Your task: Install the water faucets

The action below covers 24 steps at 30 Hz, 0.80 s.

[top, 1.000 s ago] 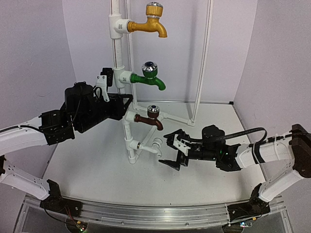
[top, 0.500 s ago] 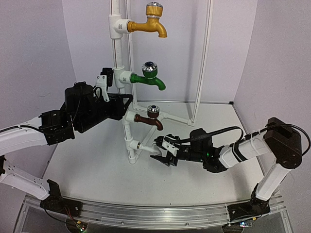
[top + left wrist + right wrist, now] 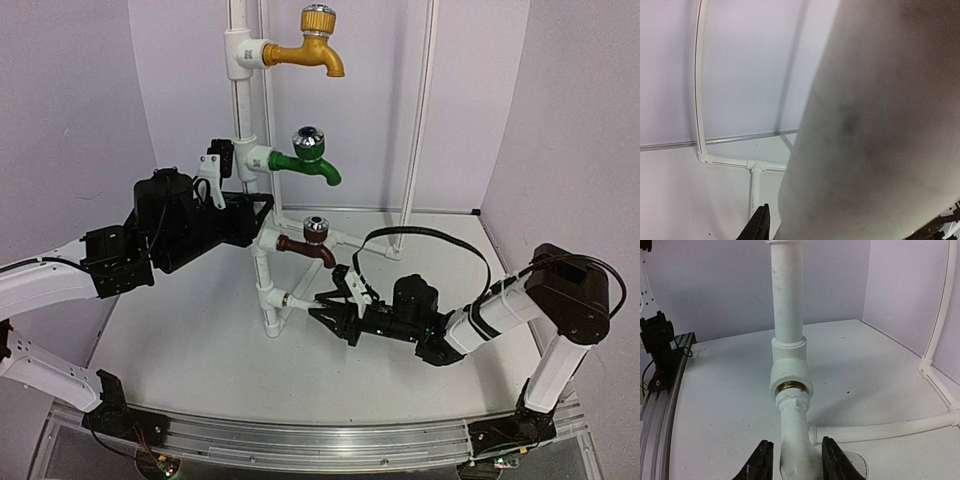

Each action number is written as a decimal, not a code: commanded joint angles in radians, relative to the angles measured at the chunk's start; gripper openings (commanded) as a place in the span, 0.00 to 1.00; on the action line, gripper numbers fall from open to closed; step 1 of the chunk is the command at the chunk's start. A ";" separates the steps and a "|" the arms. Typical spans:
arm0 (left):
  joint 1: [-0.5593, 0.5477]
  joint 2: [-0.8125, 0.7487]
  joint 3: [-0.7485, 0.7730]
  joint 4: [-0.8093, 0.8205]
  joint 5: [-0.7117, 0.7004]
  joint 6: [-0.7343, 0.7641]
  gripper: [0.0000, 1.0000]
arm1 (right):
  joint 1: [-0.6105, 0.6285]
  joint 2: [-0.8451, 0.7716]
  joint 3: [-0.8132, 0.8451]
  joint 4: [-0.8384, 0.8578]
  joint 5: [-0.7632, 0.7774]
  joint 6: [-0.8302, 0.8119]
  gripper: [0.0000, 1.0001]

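Note:
A white water faucet (image 3: 308,298) sticks out sideways from the lowest T-fitting (image 3: 270,296) of the upright white pipe (image 3: 240,110). My right gripper (image 3: 335,312) is shut on it. In the right wrist view the black fingertips (image 3: 765,455) flank the faucet's body (image 3: 792,415) just below the brass-ringed fitting (image 3: 790,385). Higher on the pipe sit the brown (image 3: 308,245), green (image 3: 305,160) and yellow (image 3: 305,52) faucets. My left gripper (image 3: 215,170) is shut on the pipe beside the green faucet's fitting. The left wrist view shows one fingertip (image 3: 760,225) and the blurred pipe (image 3: 880,125).
A thin white tube frame (image 3: 415,120) rises behind the pipe stand, and its base tubes (image 3: 880,430) run along the floor with a T-joint (image 3: 756,165). Lilac walls close in the back and both sides. An aluminium rail (image 3: 320,440) lines the near edge.
My right arm has reached left to the white faucet, and its jaws have gone from wide open to closed around it. The left arm has not moved.

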State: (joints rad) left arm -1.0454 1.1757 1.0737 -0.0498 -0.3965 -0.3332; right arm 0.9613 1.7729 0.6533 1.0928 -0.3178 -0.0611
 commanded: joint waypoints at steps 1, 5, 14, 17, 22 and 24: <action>-0.015 0.023 0.008 -0.150 0.136 -0.268 0.00 | -0.011 0.018 0.005 0.067 0.064 0.313 0.15; -0.015 0.021 0.008 -0.150 0.140 -0.268 0.00 | -0.012 -0.013 0.008 0.024 0.051 0.543 0.01; -0.015 0.023 0.011 -0.150 0.151 -0.269 0.00 | -0.103 0.004 0.009 0.010 -0.105 1.355 0.00; -0.015 0.022 0.010 -0.150 0.151 -0.271 0.00 | -0.144 0.049 0.020 0.018 -0.171 1.599 0.00; -0.015 0.016 0.005 -0.150 0.136 -0.265 0.00 | -0.193 0.109 0.035 0.149 -0.187 1.751 0.23; -0.015 0.017 0.002 -0.150 0.132 -0.260 0.00 | -0.202 0.116 0.040 0.146 -0.180 1.702 0.37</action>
State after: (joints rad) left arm -1.0482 1.1831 1.0786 -0.0447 -0.3706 -0.3328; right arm 0.8248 1.8605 0.6616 1.1822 -0.5502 1.5217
